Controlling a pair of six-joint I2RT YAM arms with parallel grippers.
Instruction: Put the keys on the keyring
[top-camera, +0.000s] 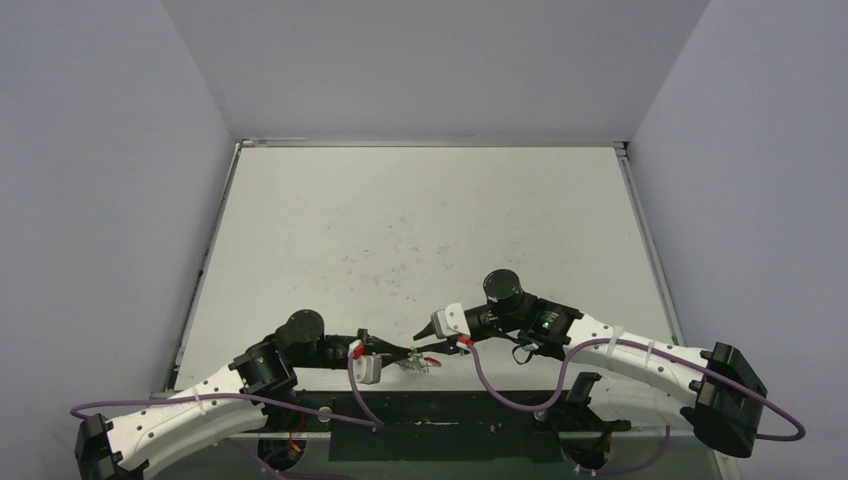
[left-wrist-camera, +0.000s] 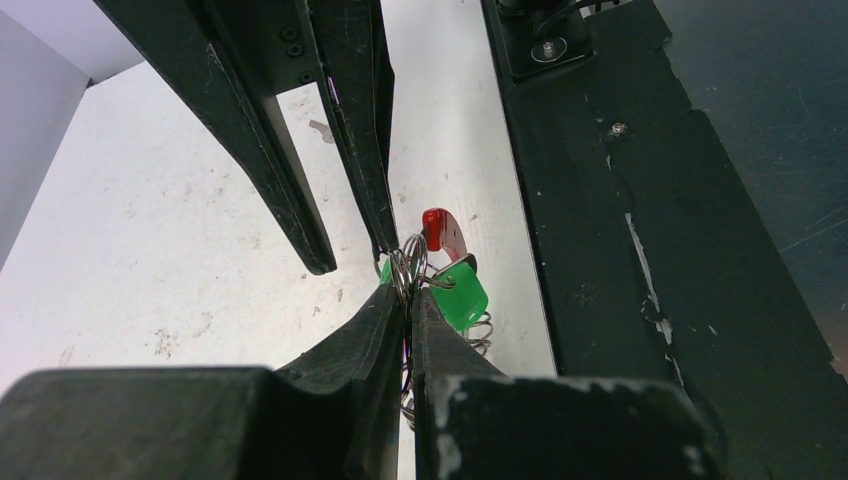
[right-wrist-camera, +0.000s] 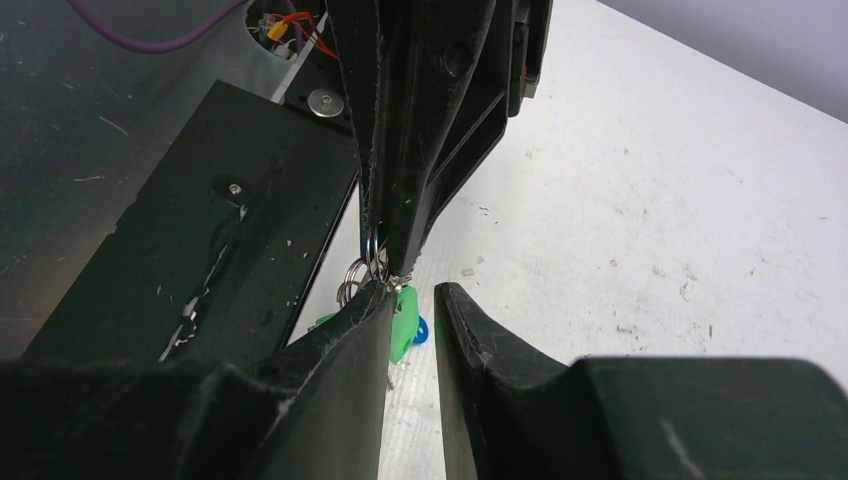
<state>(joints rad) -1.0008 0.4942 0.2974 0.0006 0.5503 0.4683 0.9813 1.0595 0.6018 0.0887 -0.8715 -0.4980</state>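
Observation:
My left gripper (left-wrist-camera: 408, 292) is shut on the keyring (left-wrist-camera: 481, 332), a silvery coil with a red key on it, and holds it well above the table's near edge. A green key (left-wrist-camera: 461, 296) hangs from the rings beside the fingertips. My right gripper (right-wrist-camera: 415, 295) faces it tip to tip, jaws apart. In the right wrist view the green key (right-wrist-camera: 403, 322) hangs in that gap against the left finger, with a blue key (right-wrist-camera: 421, 331) behind it. From above, both grippers (top-camera: 395, 352) (top-camera: 419, 343) meet over the keys (top-camera: 415, 366).
A black base plate (left-wrist-camera: 640, 200) runs along the near table edge right beside the keys. Purple cables (top-camera: 500, 385) loop over it. Grey walls stand at the left, right and back of the white table (top-camera: 420, 220).

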